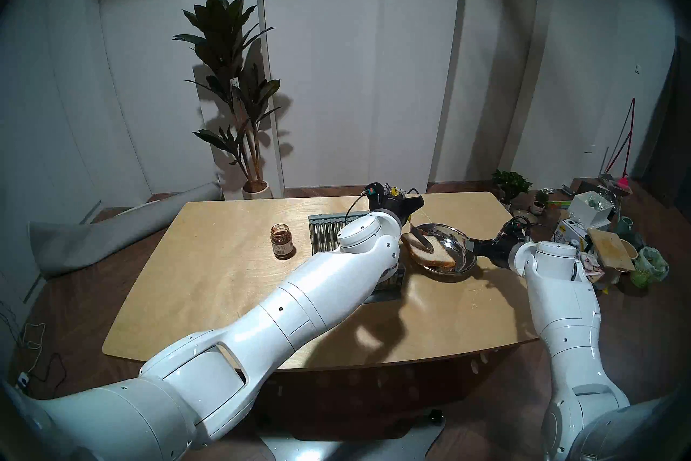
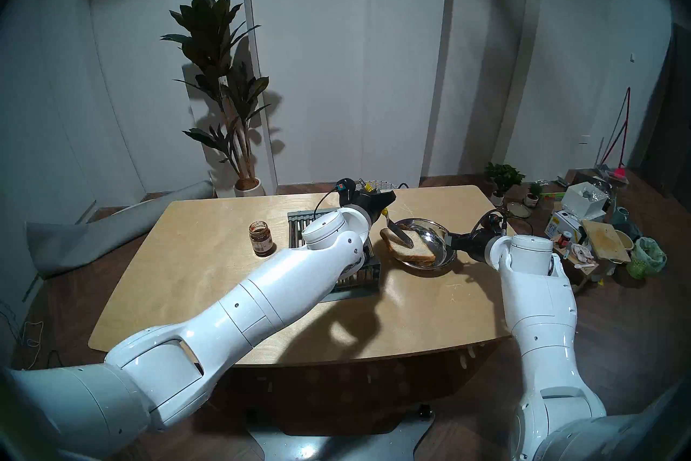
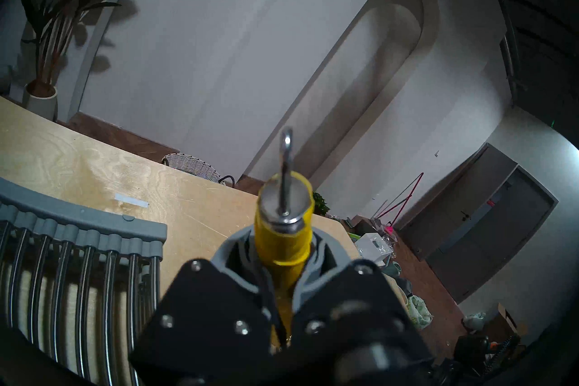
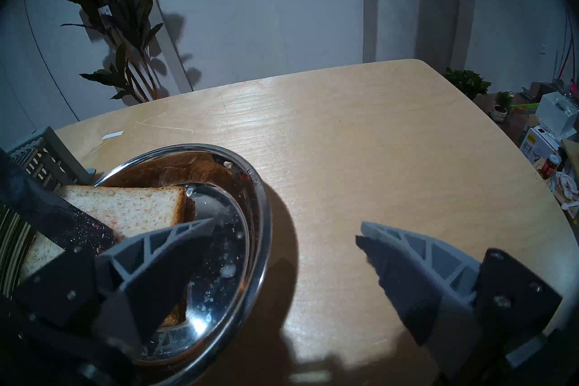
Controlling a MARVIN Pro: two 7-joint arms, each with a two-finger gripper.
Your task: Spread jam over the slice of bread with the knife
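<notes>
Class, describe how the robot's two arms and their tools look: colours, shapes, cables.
Both arms are glossy white rounded segments with small dark screws. Each ends in a black wrist with a looping black cable. The left tool and right tool have black screwed plates and grey ribbed triangular fingers.

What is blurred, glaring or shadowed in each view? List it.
Left wrist: the knife handle's near end is out of focus. Right wrist: glare on the table, bright glints in the bowl. Both head views: the left arm casts a hard shadow on the table, and a dark fisheye rim surrounds the picture.
</notes>
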